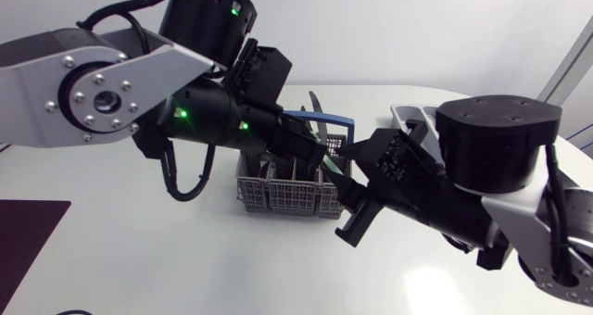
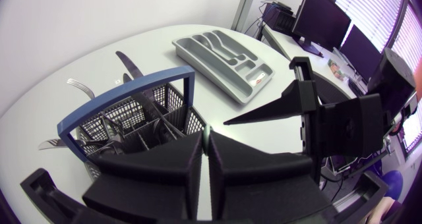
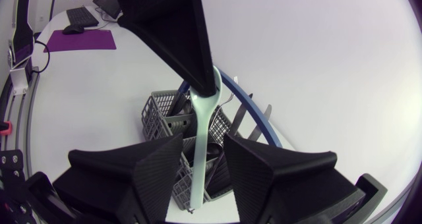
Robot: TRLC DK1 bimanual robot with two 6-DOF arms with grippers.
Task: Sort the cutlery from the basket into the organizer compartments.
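Basket (image 1: 278, 199) matt plastic mesh; spoon (image 3: 201, 138) smooth (faintly glossy) plastic.

Bright, even light fell across the white round bench (image 1: 111, 259), leaving only soft grey shadows beside the grey mesh cutlery basket (image 1: 278, 196) and a pale sheen elsewhere on it. Close to their lenses the matte black left end effector (image 2: 206, 137) and right end effector (image 3: 202, 140) showed almost as silhouettes, the pale green plastic spoon (image 3: 200, 118) bright against them. Wrist views bowed outward, corners darkened.
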